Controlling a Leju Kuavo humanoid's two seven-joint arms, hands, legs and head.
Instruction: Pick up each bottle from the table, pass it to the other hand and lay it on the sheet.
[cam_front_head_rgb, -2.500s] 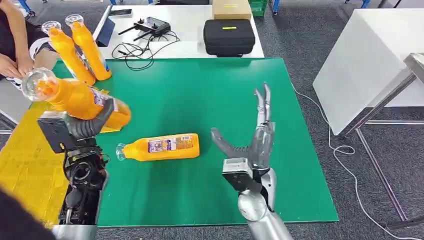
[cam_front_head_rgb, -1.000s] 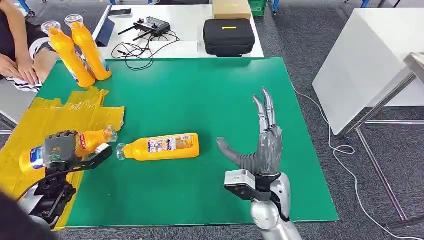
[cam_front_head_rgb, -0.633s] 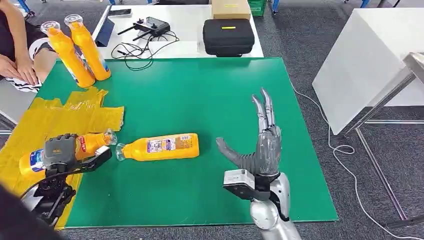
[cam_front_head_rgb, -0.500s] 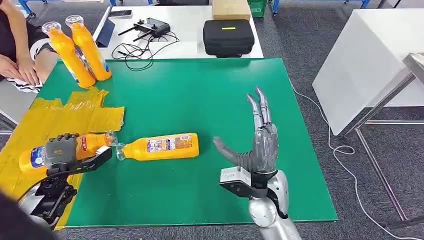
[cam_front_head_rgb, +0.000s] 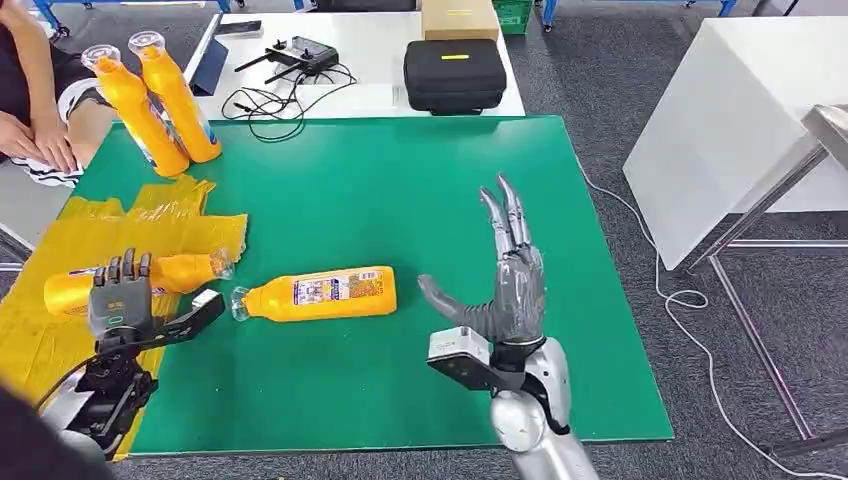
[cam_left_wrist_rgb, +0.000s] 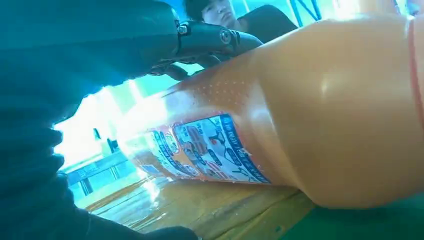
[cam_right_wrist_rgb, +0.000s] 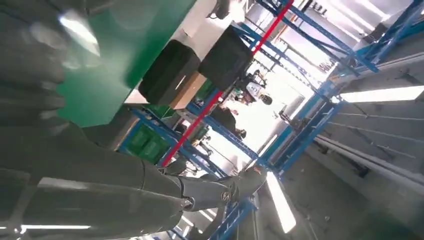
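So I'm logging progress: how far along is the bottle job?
One orange bottle lies on the yellow sheet, with the left hand open over it. The right hand is open and holds nothing. One lying bottle on the green table and two standing bottles remain.

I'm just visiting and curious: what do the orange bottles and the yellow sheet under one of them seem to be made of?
The orange bottles look like clear, glossy plastic: see-through necks, bright highlights, printed paper or film labels. The yellow sheet seems thin plastic film, shiny and crinkled at its edges, though coated paper can't be ruled out.
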